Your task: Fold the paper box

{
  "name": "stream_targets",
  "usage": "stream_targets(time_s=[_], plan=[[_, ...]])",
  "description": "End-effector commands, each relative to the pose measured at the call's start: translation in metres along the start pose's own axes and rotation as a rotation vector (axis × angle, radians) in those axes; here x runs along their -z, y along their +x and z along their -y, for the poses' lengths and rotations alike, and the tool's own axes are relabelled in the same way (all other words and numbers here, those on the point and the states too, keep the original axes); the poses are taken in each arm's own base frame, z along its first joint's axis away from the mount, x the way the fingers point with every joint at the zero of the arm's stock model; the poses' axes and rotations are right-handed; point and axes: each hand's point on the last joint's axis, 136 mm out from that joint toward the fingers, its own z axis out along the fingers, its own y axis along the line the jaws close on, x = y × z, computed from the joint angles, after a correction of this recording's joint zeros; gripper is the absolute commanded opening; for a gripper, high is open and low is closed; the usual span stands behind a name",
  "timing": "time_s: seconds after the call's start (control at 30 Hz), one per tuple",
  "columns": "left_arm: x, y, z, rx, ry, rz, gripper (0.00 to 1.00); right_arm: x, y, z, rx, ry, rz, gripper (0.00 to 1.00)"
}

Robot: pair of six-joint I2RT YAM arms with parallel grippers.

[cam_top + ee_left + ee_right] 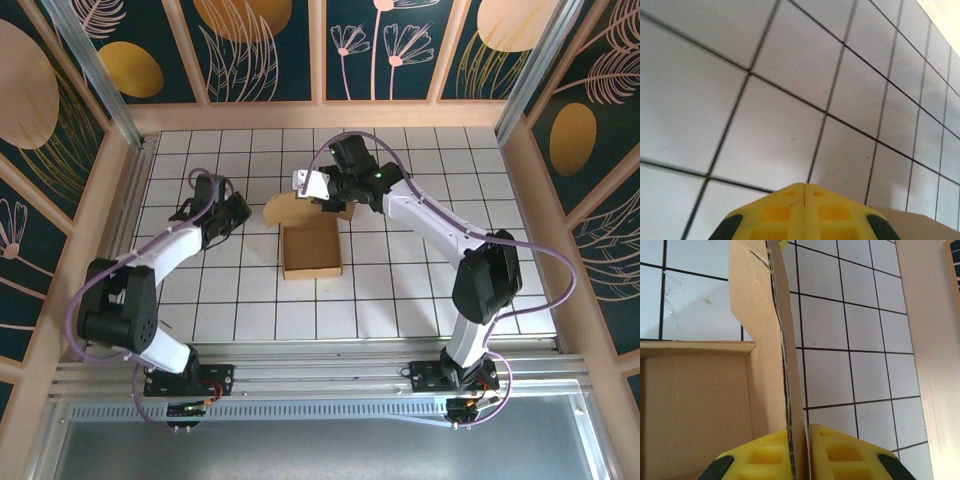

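Observation:
The paper box (311,250) sits mid-table as a low, open-topped brown tray, with a rounded flap standing up behind its back left corner. My right gripper (322,197) is at the box's back edge. In the right wrist view its yellow fingers (840,450) are shut on an upright cardboard panel (775,355), with the box's inside to the left. My left gripper (238,212) hovers over bare tiles just left of the box. Its yellow fingers (770,215) are pressed together, holding nothing. A corner of the box (915,220) shows at the lower right of the left wrist view.
The white tiled table (400,290) is ringed by a raised wooden border (320,115) and patterned walls. A metal rail (320,372) carrying both arm bases runs along the near edge. Open tiles lie on both sides of the box and in front of it.

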Motion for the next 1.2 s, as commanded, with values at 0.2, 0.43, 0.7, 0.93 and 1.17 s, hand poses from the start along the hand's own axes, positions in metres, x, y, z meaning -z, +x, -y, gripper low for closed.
stream_targets(time_s=[0.2,0.43,0.7,0.93,1.17], plan=[[0.001,0.033,0.030,0.034,0.189,-0.184,0.00,-0.008,0.011,0.003,-0.038,-0.042,-0.016,0.13],[0.011,0.042,0.038,0.027,0.248,-0.215,0.00,-0.009,0.010,0.002,-0.040,-0.049,-0.009,0.13],[0.012,0.057,0.067,0.027,0.387,-0.286,0.00,-0.004,-0.004,0.001,-0.034,-0.033,0.013,0.13],[0.011,0.078,0.091,0.098,0.459,-0.344,0.00,-0.007,-0.016,-0.008,-0.051,-0.046,0.019,0.13],[-0.004,0.098,0.074,0.104,0.380,-0.359,0.00,-0.010,-0.016,-0.017,-0.060,-0.061,0.013,0.13]])
